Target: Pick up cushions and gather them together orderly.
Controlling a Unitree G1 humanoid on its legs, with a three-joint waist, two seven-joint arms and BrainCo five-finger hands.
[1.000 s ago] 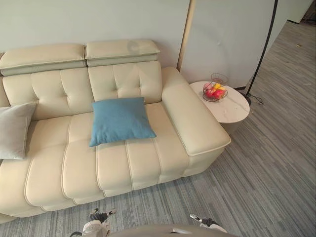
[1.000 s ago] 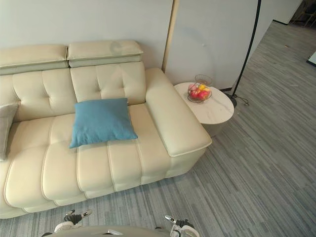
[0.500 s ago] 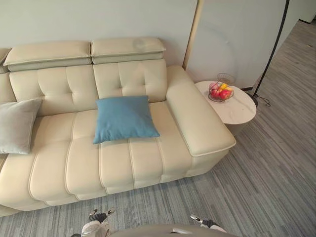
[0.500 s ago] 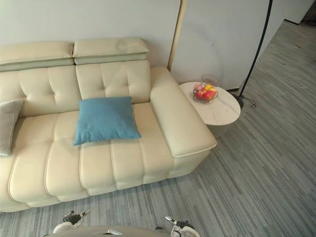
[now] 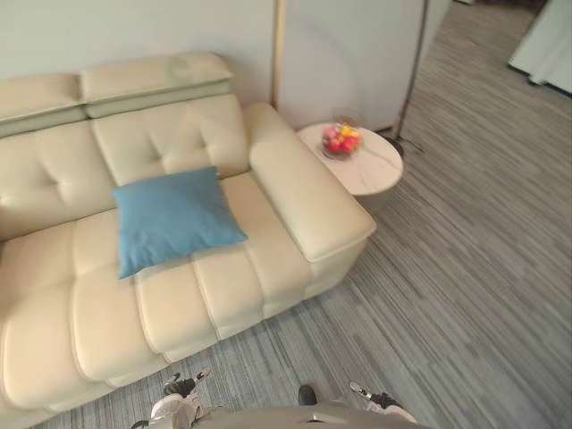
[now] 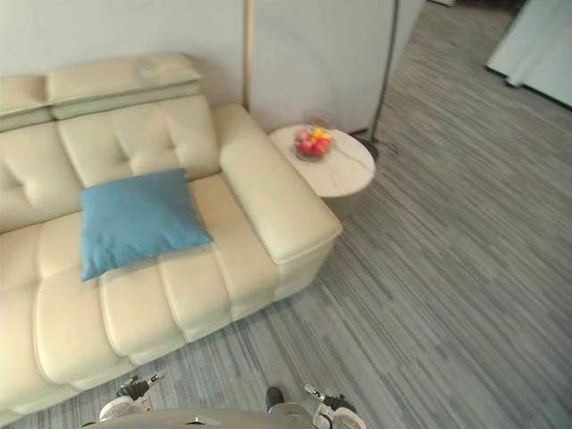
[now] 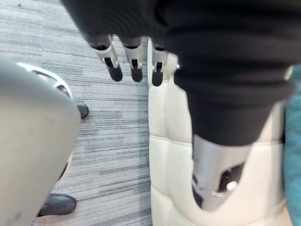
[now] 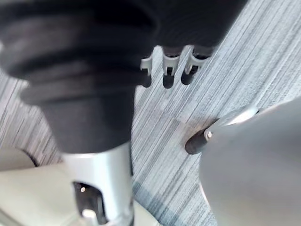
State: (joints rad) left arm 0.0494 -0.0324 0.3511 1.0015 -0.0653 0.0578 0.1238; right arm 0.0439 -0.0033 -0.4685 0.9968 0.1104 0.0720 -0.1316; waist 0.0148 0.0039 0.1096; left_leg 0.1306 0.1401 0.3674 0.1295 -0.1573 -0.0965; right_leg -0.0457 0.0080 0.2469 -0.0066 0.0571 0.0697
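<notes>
Blue cushion (image 5: 170, 219) is on the sofa (image 5: 223, 295). It lies on the seat at the armrest end, back edge up against the backrest (image 5: 170, 134), with one corner reaching out toward the seat's front edge. Nothing rests on it, and neither hand touches it.

Left hand (image 7: 136, 66) hangs low with fingers straight and slack, thumb (image 7: 214, 181) apart, nothing in it. Past the fingertips its wrist view shows the sofa's front edge meeting the carpet (image 5: 465, 268), and a sliver of the cushion's blue shows at the view's margin — near, but apart from the hand.

Right hand (image 8: 168, 75) is over the carpet, fingers loose and thumb (image 8: 101, 188) free, palm empty too. A pale bit of sofa shows in a corner of its wrist view.

Around the cushion: the broad armrest (image 5: 308, 201) walls off the seat's end just beside it. Beyond the armrest, tight against its far end, stands a round white table (image 5: 371, 170) carrying a wire bowl of fruit (image 5: 340, 140) near the table's back edge. A thin dark lamp pole (image 5: 413, 71) rises behind the table, by the wall (image 5: 349, 45), and a pale wooden strip (image 5: 277, 45) runs up the wall behind the sofa's corner. Two headrests (image 5: 152, 76) top the backrest. Grey striped carpet runs along the sofa's whole front edge — open floor there, well apart from the table.
</notes>
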